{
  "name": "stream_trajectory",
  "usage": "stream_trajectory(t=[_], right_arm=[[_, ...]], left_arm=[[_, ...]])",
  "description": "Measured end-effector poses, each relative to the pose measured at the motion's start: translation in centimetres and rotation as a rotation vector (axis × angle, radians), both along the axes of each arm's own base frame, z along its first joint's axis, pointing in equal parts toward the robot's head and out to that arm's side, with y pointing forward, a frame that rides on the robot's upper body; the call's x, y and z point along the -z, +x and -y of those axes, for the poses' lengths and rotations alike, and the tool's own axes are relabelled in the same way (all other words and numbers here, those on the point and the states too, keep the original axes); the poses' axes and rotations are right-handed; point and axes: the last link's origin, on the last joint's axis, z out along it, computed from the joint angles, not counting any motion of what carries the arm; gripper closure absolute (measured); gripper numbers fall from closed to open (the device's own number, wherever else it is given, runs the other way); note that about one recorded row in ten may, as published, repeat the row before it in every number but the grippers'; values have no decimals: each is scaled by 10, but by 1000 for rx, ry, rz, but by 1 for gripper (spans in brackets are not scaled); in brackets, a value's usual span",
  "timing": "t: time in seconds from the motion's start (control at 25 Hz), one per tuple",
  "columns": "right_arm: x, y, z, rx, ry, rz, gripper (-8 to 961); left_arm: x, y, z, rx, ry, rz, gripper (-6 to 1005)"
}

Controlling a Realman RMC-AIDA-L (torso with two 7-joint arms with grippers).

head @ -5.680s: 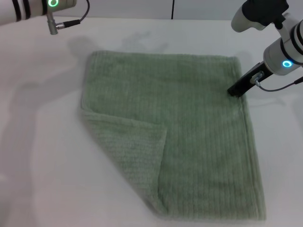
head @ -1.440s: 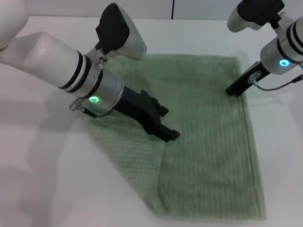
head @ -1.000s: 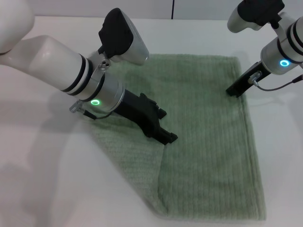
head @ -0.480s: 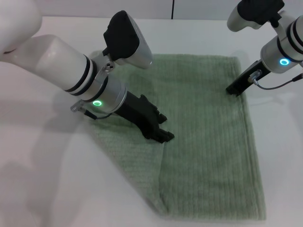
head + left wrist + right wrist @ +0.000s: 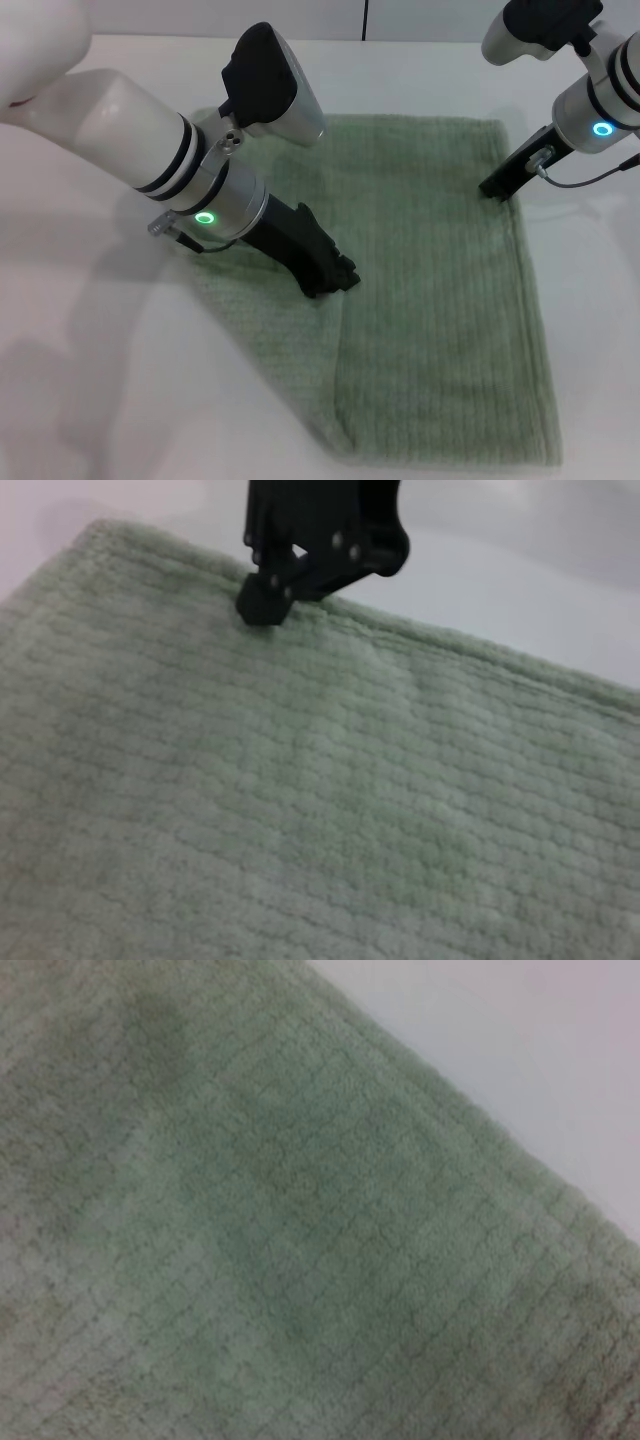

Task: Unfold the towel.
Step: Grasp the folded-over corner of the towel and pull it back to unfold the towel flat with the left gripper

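- towel (image 5: 430, 280): pale sage-green ribbed terry, lying mostly flat on the white counter (image 5: 90, 400), centre to right of the head view
- near-left corner of towel is turned over onto the rest, making a triangular flap (image 5: 270, 330); diagonal fold edge runs along its left side down to the near edge
- far and right hems lie straight; right hem runs near the right claw's tip
- left claw (image 5: 328, 276): black, angled down from the left arm, tip on the towel at the inner corner of the flap, touching the cloth
- left claw fingers are closing at the flap corner, still slightly apart; whether cloth is pinched between them, cannot tell
- right claw (image 5: 496, 187): black, tip down on the towel's right edge near the far-right corner, touching or just at the hem
- same right claw shows in the left wrist view (image 5: 268, 598), tip planted at the towel's hem with bare counter beyond; fingers spread or together, cannot tell
- right wrist view: towel texture fills it (image 5: 280, 1240), hem running diagonally, a strip of white counter (image 5: 520, 1060) past it
- the two claws are well apart, flap side versus right edge
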Motion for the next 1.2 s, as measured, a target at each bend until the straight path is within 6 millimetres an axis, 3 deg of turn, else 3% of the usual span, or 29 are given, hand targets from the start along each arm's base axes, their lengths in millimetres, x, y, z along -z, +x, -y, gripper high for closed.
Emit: stream_trajectory(t=[0.24, 0.56, 1.2], right_arm=[[0, 0, 0, 0, 0, 0, 954], [0, 1, 0, 1, 0, 1, 954], [0, 1, 0, -2, -2, 7, 953]], left_arm=[[-3, 2, 2, 6, -23, -3, 881], [-11, 6, 5, 15, -45, 5, 907], [-51, 8, 12, 3, -70, 27, 954]])
